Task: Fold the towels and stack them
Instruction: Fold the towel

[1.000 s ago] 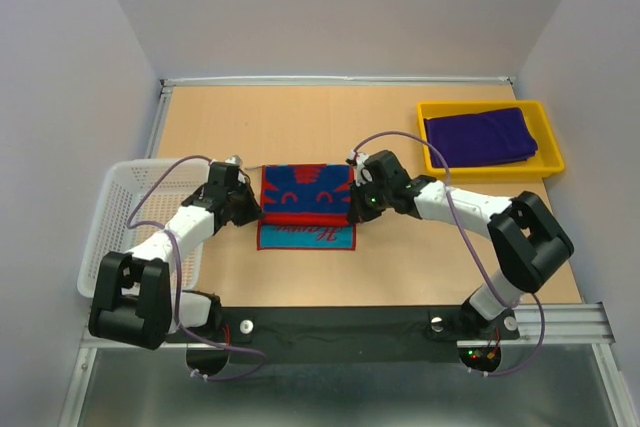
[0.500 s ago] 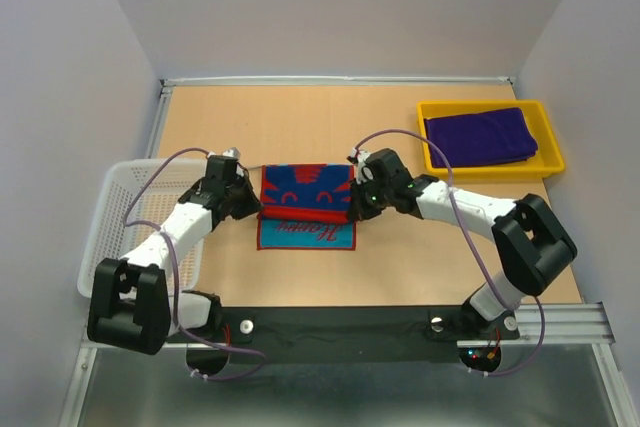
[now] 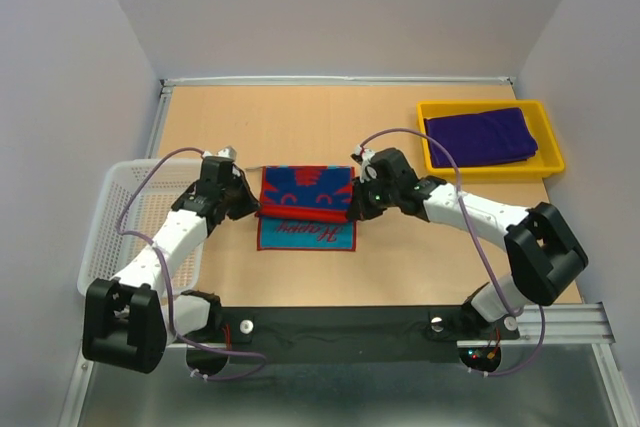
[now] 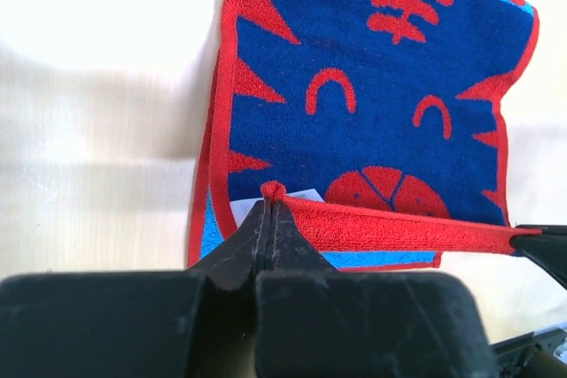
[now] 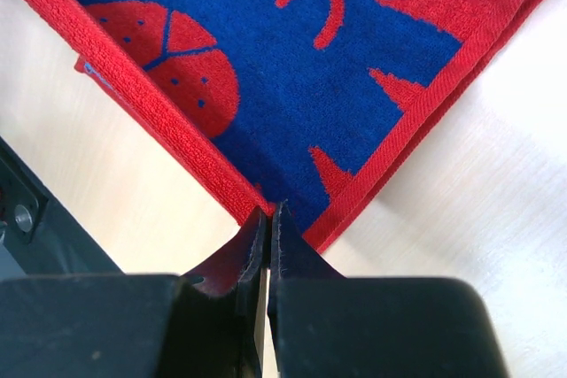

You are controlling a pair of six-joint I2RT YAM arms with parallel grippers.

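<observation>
Top external shows the red and blue towel (image 3: 305, 209) lying mid-table (image 3: 300, 112), somewhat nearer the arms than the far wall. The left gripper (image 3: 253, 209) is at its left side and the right gripper (image 3: 353, 209) at its right. So are they actually gripping it or just parked there? (tomk)

Gripping, both of them. In the left wrist view the fingers are pressed together with a little nub of red hem pinched between the tips. The right wrist view is the same deal on the opposite corner: jaws clamped on the red border, no gap showing. The hem runs as a straight red band from one gripper to the other, lifted a little over the layer below. (jo_r)

What's under that band? (tomk)

A light-blue strip with red script, flat on the table on the near side. Beyond the band is the dark blue face with red whiskers and curved eyes, red border round it. A small white tag peeks out by the left fingertips. (jo_r)

And the rest? (tomk)

A purple towel (image 3: 478, 135) sits folded in the yellow tray (image 3: 495, 173) at the far right, well apart from both grippers. The white mesh basket (image 3: 120, 197) is at the table's left edge, beside the left arm. (jo_r)
</observation>
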